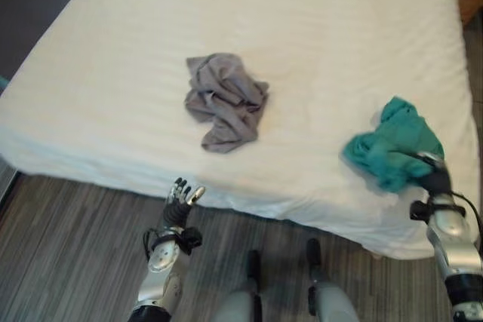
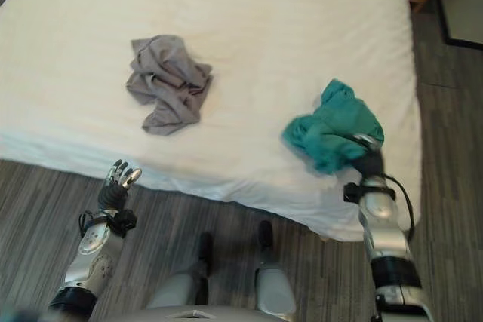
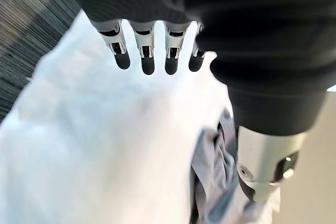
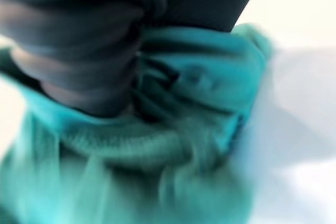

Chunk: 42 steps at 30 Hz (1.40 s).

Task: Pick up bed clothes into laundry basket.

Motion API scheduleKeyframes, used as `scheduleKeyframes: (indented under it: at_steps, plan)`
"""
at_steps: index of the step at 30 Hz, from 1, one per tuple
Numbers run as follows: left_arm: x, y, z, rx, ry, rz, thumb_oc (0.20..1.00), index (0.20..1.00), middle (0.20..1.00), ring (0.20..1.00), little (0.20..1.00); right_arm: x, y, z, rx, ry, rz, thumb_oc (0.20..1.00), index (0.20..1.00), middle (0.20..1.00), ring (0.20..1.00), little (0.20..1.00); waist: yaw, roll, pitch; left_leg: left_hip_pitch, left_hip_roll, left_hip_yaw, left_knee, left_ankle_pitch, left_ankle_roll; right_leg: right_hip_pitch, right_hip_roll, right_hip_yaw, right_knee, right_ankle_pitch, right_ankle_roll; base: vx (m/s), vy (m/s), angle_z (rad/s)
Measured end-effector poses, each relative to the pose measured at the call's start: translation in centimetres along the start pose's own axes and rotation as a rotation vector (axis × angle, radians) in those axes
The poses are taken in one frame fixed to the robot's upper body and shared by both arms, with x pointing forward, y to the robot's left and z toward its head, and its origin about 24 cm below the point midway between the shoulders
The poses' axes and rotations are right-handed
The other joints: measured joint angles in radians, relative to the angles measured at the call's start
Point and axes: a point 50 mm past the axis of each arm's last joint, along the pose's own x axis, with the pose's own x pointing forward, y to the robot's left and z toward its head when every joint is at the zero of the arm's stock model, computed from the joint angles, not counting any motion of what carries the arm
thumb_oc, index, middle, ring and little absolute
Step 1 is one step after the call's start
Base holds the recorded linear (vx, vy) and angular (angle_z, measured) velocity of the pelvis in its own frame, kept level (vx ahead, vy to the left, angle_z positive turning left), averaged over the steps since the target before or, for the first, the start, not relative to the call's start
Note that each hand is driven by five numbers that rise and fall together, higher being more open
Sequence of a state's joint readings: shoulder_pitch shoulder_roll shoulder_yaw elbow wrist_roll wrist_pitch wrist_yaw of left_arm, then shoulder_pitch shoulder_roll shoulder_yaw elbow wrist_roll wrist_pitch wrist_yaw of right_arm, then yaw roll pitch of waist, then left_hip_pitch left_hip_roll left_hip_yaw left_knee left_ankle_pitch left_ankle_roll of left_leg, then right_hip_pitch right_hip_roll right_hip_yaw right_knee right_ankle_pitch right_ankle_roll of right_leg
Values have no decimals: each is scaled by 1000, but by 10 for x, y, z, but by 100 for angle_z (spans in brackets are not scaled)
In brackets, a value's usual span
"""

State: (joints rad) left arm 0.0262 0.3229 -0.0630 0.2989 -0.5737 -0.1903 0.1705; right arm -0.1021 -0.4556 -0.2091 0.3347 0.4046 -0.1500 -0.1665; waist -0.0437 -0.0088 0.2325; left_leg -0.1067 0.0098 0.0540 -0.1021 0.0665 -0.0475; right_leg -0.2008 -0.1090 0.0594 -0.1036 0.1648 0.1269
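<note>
While right robot hand (image 1: pixel 432 179) is buried in teal cloth (image 1: pixel 392 148).

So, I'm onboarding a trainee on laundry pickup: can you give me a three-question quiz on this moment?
1. True or false: the grey garment lies on the bed.
2. Which garment is the right hand in? A) the grey one B) the teal garment C) neither
3. Fill in: the left hand is over the ____, in front of the bed's edge.

Key: 1 true; 2 B; 3 floor.
</note>
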Motion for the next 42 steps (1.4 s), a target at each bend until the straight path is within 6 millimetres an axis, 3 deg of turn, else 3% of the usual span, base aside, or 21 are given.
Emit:
scheduleKeyframes:
  at_steps: [2,6,8,11,12,18,23,27,32,36,42]
  plan:
    - [3,-3,8,2,-28,-11,1000,1000,1000,1000,1000,-9,0,-2,218,-11,-37,200,200,200,200,200,-32,-1,-1,23,4,6,0,-2,-2,19,2,5,0,-5,-5,70,17,-14]
    - [14,0,39,92,-142,-18,1000,1000,1000,1000,1000,-23,8,-1,520,-27,12,200,200,200,200,200,-38,0,-36,28,13,28,0,-8,3,14,12,21,2,-5,-8,51,16,-17]
    - [19,5,51,110,-185,19,1000,1000,1000,1000,1000,-27,8,-3,562,-19,26,200,200,200,200,200,-39,-1,-56,31,15,32,0,-9,2,14,15,24,0,-5,-8,38,4,-8]
    - [34,22,101,253,-323,85,1000,1000,1000,1000,1000,-31,16,-2,598,-19,75,200,200,200,200,200,-41,-16,-76,39,20,49,0,-6,-4,17,21,34,0,-4,-10,29,6,-11]
    - [38,25,128,309,-410,110,1000,1000,1000,1000,1000,-33,17,-2,595,-18,92,200,200,200,200,200,-39,-21,-88,39,19,49,0,-6,-4,17,20,35,-1,-4,-10,0,0,0]
    - [61,39,209,520,-572,228,1000,1000,1000,1000,1000,-44,25,-22,576,99,124,200,200,200,200,200,-68,-51,-128,27,16,69,0,-6,-1,-4,16,46,-1,-5,-9,-29,-5,-5]
    - [88,24,262,755,-569,271,1000,1000,1000,1000,1000,-52,28,-35,581,174,130,200,200,200,200,200,-109,-66,-141,-31,10,75,6,4,9,-63,11,46,3,14,-1,-56,-14,-4]
    - [99,8,275,862,-549,273,1000,1000,1000,1000,1000,-56,36,-42,600,218,152,200,200,200,200,200,-133,-66,-138,-62,11,80,6,3,7,-97,14,48,4,22,-7,-31,-5,-4]
    - [111,7,267,1019,-442,260,1000,1000,1000,1000,1000,-58,45,-43,597,239,187,200,200,200,200,200,-153,-62,-115,-84,13,98,6,2,5,-128,20,60,4,41,-19,-14,-3,-10]
    - [123,20,254,1121,-243,348,1000,1000,1000,1000,1000,-59,47,-43,614,234,201,200,200,200,200,200,-160,-56,-59,-100,13,99,6,-1,1,-146,19,60,4,31,-6,-2,-5,-1]
    - [123,27,254,1202,-186,397,1000,1000,1000,1000,1000,-65,53,-43,663,240,212,200,200,200,200,200,-162,-54,2,-136,17,102,6,5,2,-184,32,61,4,51,-23,-20,-10,-2]
